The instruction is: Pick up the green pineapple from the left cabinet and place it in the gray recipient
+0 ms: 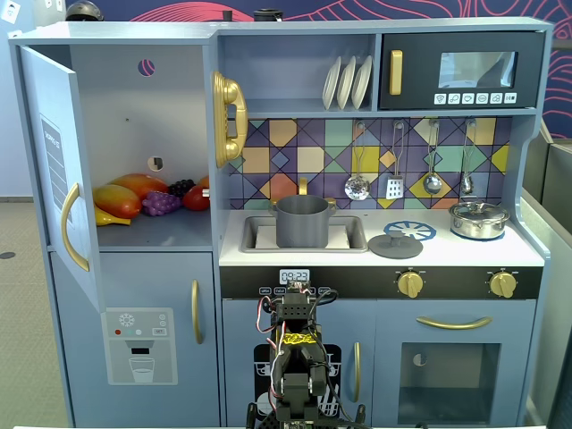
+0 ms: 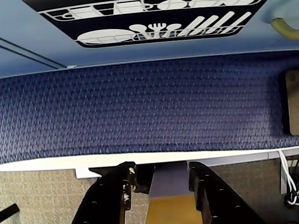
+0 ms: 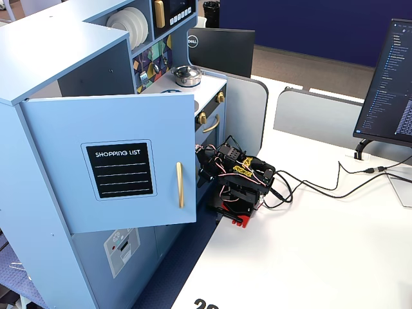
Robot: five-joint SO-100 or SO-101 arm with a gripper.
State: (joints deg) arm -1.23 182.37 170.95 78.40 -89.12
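Observation:
The left cabinet [image 1: 143,116] stands open, with its door [image 1: 55,170] swung out to the left. On its shelf lie an orange-yellow mango [image 1: 134,188], purple grapes [image 1: 161,204] and a red fruit [image 1: 197,198]. No green pineapple shows in any view. The gray recipient [image 1: 302,221], a dark gray pot, stands in the sink. My arm [image 1: 295,357] is folded low in front of the kitchen, far below the cabinet shelf. It also shows in a fixed view [image 3: 235,180]. In the wrist view my gripper [image 2: 161,170] is open and empty, pointing down at blue carpet.
A flat gray lid [image 1: 395,244] and a shiny silver lidded pot [image 1: 478,219] sit on the counter to the right of the sink. The open door with the shopping list [image 3: 122,161] stands well to the left of the arm. Cables [image 3: 322,183] and a monitor [image 3: 389,84] are on the white table.

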